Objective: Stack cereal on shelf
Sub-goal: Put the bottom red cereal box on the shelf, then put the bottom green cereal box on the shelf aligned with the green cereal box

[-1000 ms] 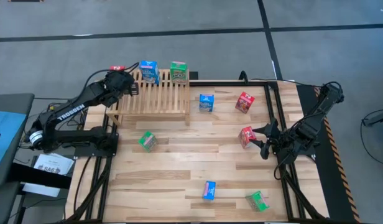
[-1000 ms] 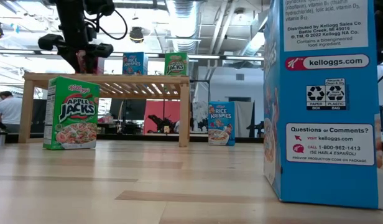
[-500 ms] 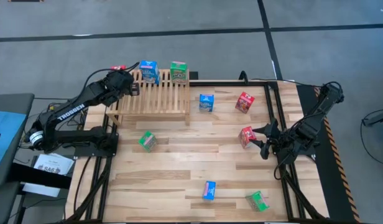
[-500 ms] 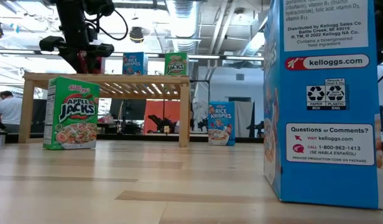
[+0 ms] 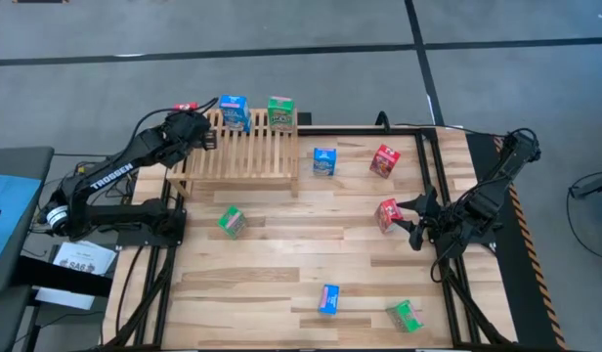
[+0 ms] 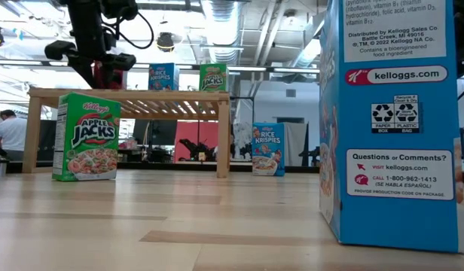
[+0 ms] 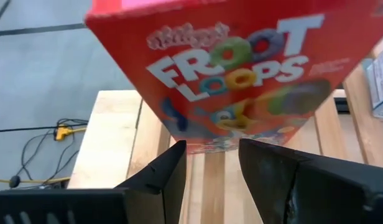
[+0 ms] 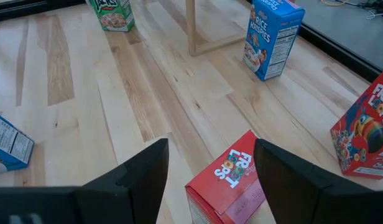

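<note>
Left end effector (image 7: 210, 163) hides Froot Loops box (image 7: 241, 68) bottom edge.

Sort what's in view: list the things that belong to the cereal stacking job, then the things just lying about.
Job:
shelf
red box in front of the left pincer
blue box and green box on the shelf
six more boxes on the table
right pincer, open over a red box

Lying about:
papers
yellow cable
</note>
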{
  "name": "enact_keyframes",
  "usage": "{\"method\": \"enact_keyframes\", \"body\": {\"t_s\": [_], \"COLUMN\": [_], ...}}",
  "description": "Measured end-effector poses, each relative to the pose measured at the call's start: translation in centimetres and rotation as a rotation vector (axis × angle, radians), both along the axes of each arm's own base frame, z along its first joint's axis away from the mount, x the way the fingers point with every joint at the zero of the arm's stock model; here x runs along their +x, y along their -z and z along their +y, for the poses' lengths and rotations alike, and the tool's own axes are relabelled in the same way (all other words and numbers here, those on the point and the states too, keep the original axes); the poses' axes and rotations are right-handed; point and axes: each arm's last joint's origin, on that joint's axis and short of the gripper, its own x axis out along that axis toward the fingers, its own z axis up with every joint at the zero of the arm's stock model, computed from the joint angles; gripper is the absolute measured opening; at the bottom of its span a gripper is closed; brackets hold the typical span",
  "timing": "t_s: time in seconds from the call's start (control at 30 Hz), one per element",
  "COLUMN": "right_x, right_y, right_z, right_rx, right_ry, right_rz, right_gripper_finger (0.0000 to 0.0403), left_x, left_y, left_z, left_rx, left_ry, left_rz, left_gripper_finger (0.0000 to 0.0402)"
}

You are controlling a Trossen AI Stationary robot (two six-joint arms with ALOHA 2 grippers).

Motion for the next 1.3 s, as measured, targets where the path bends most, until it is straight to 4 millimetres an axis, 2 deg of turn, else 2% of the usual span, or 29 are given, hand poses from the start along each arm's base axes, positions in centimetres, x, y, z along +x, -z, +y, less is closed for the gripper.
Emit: {"method": "enact_keyframes", "body": {"t_s": [0.4, 0.7, 1.0, 1.3], "right_x": [0.0, 0.0, 0.0, 0.0], "right_y": [0.0, 0.0, 0.0, 0.0], "right_z": [0.0, 0.0, 0.0, 0.0], "right_rx": [0.0, 0.0, 0.0, 0.0], "right_ry": [0.0, 0.0, 0.0, 0.0], "right_rz": [0.0, 0.0, 0.0, 0.0], "right_gripper_finger": [0.0261, 0.0261, 0.0261, 0.0261], "left_x": [-0.2, -0.2, -1.5, -1.7], "left_y": [-0.1, 0.0, -1.4, -2.5], "left_z": [0.1, -0.1, -2.5, -5.6], "left_rx": [0.041, 0.011, 0.044, 0.003], "left_ry": [-0.035, -0.013, 0.045, 0.294], "left_rz": [0.047, 0.034, -0.056, -0.21], "left_gripper_finger": [0.0138, 0.0138, 0.0138, 0.0138]}}
